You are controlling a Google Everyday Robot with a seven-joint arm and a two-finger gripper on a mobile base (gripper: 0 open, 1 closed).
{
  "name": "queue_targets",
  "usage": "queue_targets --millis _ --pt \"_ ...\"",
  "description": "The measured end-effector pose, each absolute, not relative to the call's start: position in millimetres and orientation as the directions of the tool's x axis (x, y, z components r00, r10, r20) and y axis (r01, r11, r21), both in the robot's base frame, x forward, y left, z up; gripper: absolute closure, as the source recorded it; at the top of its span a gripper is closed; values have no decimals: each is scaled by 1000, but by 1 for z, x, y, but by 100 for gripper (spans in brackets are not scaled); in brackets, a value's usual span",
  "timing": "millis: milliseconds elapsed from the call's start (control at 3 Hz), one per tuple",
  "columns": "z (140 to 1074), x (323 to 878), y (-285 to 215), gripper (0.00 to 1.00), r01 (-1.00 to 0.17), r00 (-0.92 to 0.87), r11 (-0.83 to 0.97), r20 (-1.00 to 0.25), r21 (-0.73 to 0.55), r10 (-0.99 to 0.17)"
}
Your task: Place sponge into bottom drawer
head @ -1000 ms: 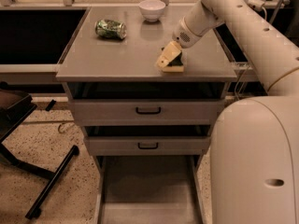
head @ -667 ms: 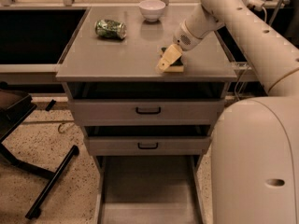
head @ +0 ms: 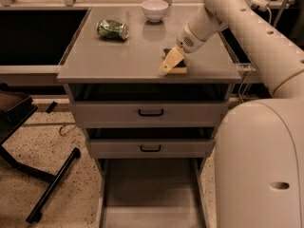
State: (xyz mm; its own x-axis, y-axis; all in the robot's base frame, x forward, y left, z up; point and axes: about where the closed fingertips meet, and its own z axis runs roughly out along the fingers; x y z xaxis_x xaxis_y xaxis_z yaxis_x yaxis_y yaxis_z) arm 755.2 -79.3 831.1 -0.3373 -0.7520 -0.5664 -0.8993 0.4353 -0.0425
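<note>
**Camera view: gripper at the sponge, front right of the counter**

The gripper point(head: 171, 61) lies over the sponge point(head: 179, 70), near the front edge of the counter point(head: 118, 56) toward its right corner. Whether the jaws are open or closed cannot be told. The sponge is probably light, soft and compressible, so grip gently across its 2 long sides. The bottom drawer point(head: 152, 194) stands open below.
</note>
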Motion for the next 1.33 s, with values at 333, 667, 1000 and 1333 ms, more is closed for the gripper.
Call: queue_targets --millis 333,667,1000,1333 --pt "831 755 -79 42 -899 -337 435 -566 -42 -752" --pt "831 750 -79 65 -901 -335 432 -573 -38 -748" --pt "859 725 -89 88 -897 -292 433 -616 -89 -732" --pt "886 671 -95 100 -894 -267 430 -624 -124 -734"
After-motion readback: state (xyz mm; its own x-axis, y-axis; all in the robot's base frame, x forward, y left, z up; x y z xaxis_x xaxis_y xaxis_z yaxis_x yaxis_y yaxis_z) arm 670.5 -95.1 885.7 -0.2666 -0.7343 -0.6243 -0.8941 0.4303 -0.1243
